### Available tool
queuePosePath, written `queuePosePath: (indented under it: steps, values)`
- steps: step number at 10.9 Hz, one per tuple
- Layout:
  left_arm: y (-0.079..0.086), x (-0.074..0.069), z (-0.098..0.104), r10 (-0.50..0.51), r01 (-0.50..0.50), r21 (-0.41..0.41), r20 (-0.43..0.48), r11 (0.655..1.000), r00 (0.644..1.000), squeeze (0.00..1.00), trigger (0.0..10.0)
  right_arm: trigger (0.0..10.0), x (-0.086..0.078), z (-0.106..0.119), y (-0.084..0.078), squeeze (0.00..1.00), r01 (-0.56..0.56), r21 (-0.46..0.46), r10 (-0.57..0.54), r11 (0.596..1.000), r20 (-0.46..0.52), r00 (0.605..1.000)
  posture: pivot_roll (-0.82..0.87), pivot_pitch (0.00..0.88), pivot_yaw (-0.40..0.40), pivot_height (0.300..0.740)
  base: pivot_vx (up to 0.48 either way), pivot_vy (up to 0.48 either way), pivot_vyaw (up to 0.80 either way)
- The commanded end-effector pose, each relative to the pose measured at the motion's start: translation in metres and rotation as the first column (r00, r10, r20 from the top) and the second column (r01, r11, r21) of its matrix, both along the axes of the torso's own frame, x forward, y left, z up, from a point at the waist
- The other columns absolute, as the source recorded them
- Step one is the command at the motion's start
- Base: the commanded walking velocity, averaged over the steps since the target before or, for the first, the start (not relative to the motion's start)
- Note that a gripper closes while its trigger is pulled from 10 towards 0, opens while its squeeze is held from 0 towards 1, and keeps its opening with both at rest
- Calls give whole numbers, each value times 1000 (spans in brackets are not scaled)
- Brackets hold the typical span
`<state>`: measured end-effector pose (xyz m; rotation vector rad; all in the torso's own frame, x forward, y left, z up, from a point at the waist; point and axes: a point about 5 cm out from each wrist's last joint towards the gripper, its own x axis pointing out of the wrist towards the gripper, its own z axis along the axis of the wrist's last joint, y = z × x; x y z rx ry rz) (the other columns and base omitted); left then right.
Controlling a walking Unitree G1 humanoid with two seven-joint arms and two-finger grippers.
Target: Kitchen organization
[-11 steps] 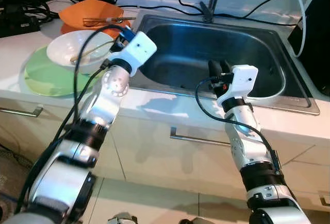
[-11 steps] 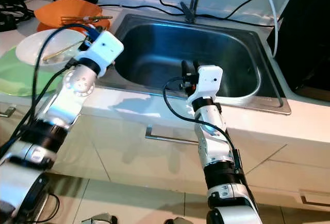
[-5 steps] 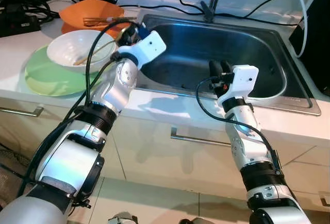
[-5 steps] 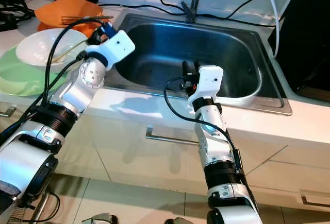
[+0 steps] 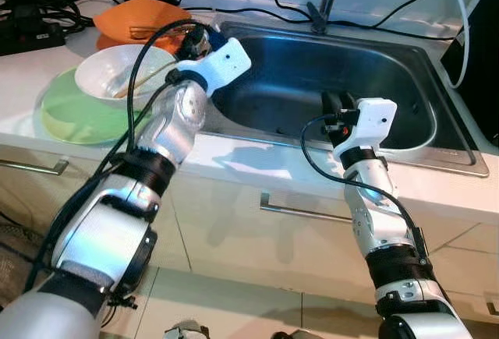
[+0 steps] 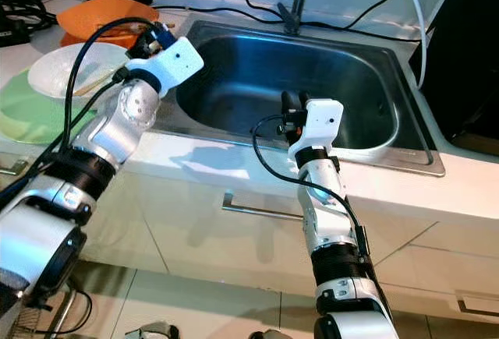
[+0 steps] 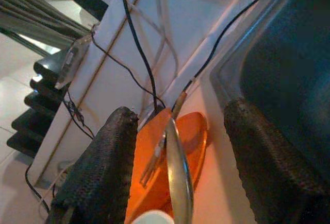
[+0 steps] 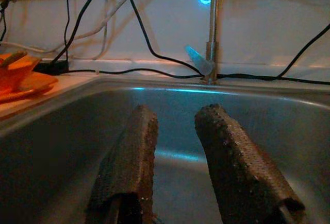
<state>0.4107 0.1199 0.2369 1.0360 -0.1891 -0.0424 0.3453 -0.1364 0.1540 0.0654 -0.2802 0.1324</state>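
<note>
Two stacked orange dishes lie at the upper left of the frame on the white surface [image 5: 23,66], with utensils across them, just beyond the left pincer [image 7: 178,152], whose fingers [image 7: 98,172] are spread wide toward them. Nearer, a white bowl [image 5: 117,74] sits on a green plate [image 5: 70,113]. At centre, the right pincer [image 8: 172,147] hangs over the steel sink [image 5: 405,82], fingers apart and holding nothing.
</note>
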Motion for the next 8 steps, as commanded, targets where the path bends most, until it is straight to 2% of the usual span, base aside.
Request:
queuePosePath:
  steps: [1, 4, 5, 6, 8]
  values:
    - [0, 3, 0, 19, -19, 20, -6, 1000, 1000, 0, 10000, 10000, 2, 3, -3, 0, 11, 14, -11, 1000, -1, 1000, 77, 60, -49, 740, 0, 0, 0]
    - [6, 6, -10, 76, -73, 48, -62, 996, 995, 0, 10000, 10000, 3, 2, -4, 0, 12, 9, -12, 1000, -4, 1000, 74, 56, -50, 740, 0, 0, 0]
    - [7, 7, -11, 87, -83, 52, -66, 995, 994, 0, 4039, 10000, 3, 2, -4, 0, 11, 8, -11, 1000, -5, 1000, 71, 55, -51, 740, 0, 0, 0]
    - [8, 8, -11, 92, -89, 47, -66, 995, 994, 0, 0, 10000, 3, 2, -4, 0, 11, 8, -11, 1000, -5, 1000, 71, 56, -52, 740, 0, 0, 0]
    - [8, 8, -10, 96, -94, 43, -62, 995, 993, 0, 0, 10000, 3, 2, -4, 0, 13, 6, -12, 1000, -6, 1000, 72, 56, -52, 740, 0, 0, 0]
